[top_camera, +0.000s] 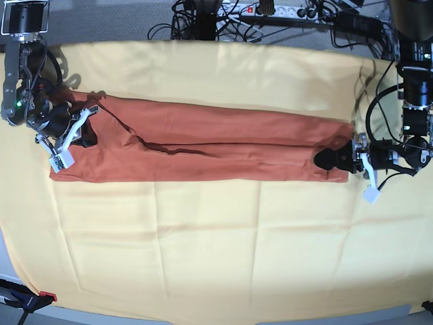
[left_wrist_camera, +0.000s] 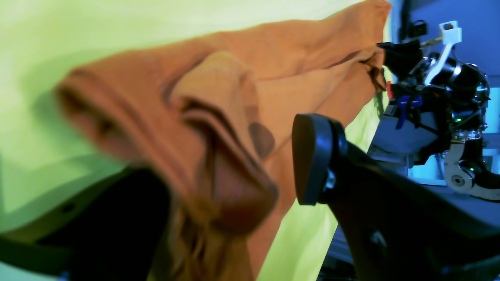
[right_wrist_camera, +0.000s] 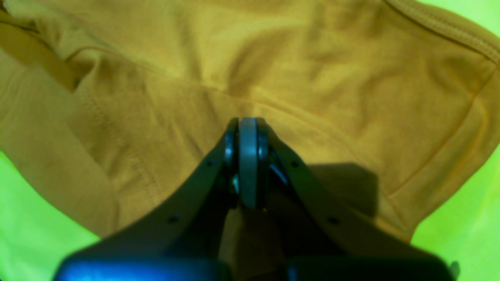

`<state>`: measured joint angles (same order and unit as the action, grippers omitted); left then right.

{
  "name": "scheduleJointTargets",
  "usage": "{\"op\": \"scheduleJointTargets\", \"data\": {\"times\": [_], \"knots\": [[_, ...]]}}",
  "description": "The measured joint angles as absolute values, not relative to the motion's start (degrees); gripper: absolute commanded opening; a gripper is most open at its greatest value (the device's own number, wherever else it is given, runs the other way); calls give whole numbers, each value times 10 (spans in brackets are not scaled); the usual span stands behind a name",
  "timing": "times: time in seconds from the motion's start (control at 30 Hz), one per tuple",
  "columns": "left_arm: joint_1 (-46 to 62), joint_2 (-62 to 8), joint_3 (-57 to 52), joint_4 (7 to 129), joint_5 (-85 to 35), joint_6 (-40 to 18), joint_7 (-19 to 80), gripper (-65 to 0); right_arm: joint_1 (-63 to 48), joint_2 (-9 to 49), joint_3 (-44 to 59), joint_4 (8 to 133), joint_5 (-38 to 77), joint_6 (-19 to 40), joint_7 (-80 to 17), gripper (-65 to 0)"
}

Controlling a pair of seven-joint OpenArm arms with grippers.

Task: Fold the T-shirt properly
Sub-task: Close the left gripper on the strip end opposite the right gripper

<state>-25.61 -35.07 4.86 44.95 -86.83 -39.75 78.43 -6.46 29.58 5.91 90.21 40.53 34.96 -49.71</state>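
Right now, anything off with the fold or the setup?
One thing: the T-shirt lies as a long band, but its folded top layer ends in a wavy, puckered edge rather than a straight crease. The left gripper and right gripper are at opposite ends. The yellow cloth is only lightly creased.

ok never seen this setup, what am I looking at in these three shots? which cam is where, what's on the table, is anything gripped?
It is a robot with two arms, each ending in a two-fingered gripper. The base view looks down on the table; the other two come from cameras mounted on the wrists. A pale yellow cloth covers the table, and a rust-orange T-shirt lies on it, already folded into a long strip. The right gripper sits at one end with its jaws shut on the fabric. The left gripper is at the other end; its wrist camera shows the shirt bunched and draped over one finger, the other finger standing apart, so it looks open.
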Motion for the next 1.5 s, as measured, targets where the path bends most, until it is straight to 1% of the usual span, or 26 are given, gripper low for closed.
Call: {"op": "scheduleJointTargets", "data": {"times": [0.13,0.2,0.3,0.4,0.43,0.8,0.87,1.07,1.23,1.3,1.5], "knots": [[-257,-343,48,449,-864,-397,785,-290,-65,296,59,902,405,350,-497,-650],[-258,-343,48,450,-860,-398,786,-337,-65,296,59,902,405,350,-497,-650],[-260,-343,48,450,-853,-399,791,-453,-65,296,59,902,406,350,-497,-650],[-262,-345,49,450,-853,-400,791,-617,-65,296,59,902,405,350,-497,-650],[-263,-346,49,450,-853,-399,791,-650,-65,296,59,902,405,350,-497,-650],[-297,-374,53,446,-841,-389,802,-650,-65,295,59,902,408,350,-497,-650],[-302,-377,53,446,-842,-379,801,-650,-65,294,59,902,409,350,-497,-650],[-301,-372,53,446,-840,-348,802,-650,-65,293,59,902,409,350,-497,-650],[-301,-363,53,446,-840,-347,802,-650,-65,293,59,902,409,350,-497,-650],[-303,-362,53,446,-840,-334,802,-650,-65,293,59,902,409,350,-497,-650],[-305,-356,53,446,-835,-321,801,-650,-64,286,61,902,405,350,-497,-650]]}}
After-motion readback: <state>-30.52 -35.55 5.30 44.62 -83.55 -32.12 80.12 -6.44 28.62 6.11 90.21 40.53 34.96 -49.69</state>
